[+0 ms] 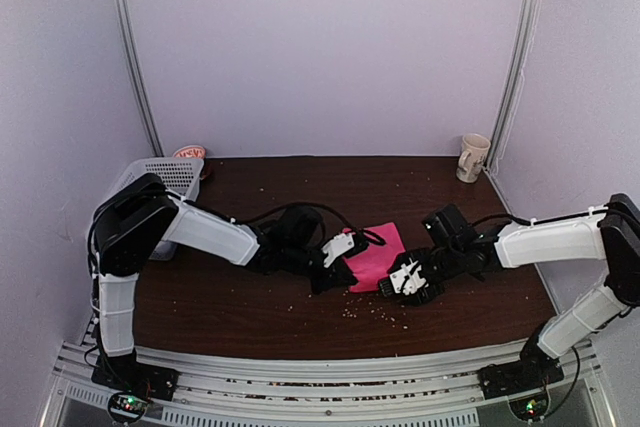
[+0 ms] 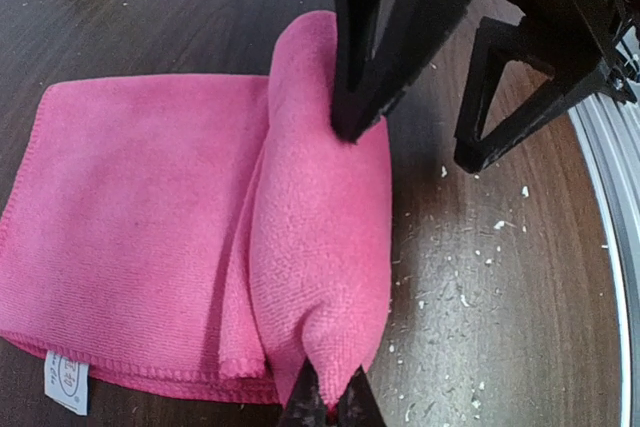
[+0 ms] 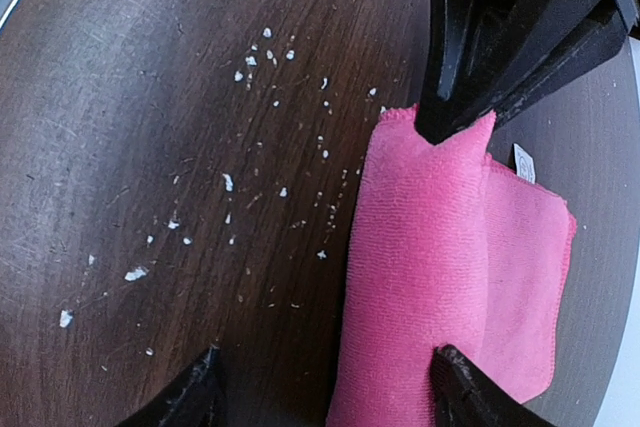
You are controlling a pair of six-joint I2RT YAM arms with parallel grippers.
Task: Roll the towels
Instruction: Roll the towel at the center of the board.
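Observation:
The pink towel (image 1: 377, 252) lies flat on the dark table, its near edge turned over into a loose roll (image 2: 320, 237). My left gripper (image 2: 330, 399) is shut on one end of that roll, pinching a peak of cloth. At the roll's other end my right gripper (image 3: 325, 387) is open. One of its fingers (image 2: 350, 117) presses into the top of the roll, and the other stands over bare table beside it. In the right wrist view the left gripper (image 3: 455, 112) shows at the roll's far end. A white label (image 2: 66, 380) sticks out of a corner of the towel.
A white lattice basket (image 1: 165, 175) stands at the back left, with a bit of orange and cream (image 1: 190, 152) at its far rim, too small to tell what it is. A cream mug (image 1: 472, 157) stands at the back right. White crumbs (image 3: 250, 67) dot the table near the roll.

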